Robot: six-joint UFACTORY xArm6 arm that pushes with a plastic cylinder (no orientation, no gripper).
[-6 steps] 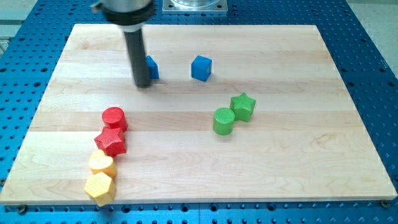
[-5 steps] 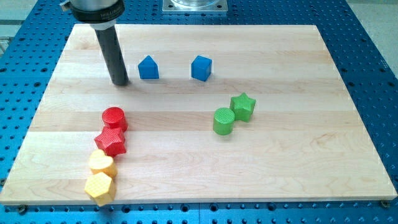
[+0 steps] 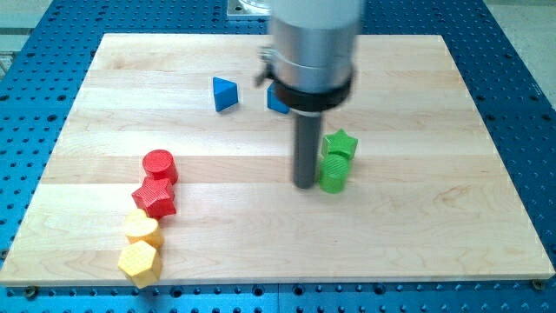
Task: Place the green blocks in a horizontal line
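Note:
A green cylinder [image 3: 332, 172] and a green star [image 3: 340, 143] sit right of the board's middle, touching, the star just above the cylinder. My tip [image 3: 304, 184] rests on the board right against the cylinder's left side. The rod rises from there and its wide grey mount hides part of the board's upper middle.
A blue triangular block [image 3: 224, 93] lies at upper middle. A blue cube [image 3: 276, 100] is mostly hidden behind the rod's mount. A red cylinder [image 3: 159, 164], red star [image 3: 155, 198], yellow heart-like block [image 3: 142, 229] and yellow hexagon [image 3: 138, 262] form a column at lower left.
My tip moved from the upper left, beside the blue triangular block, to the green cylinder's left side. The green cylinder shifted right, under the star. The blue triangular block moved slightly right and turned.

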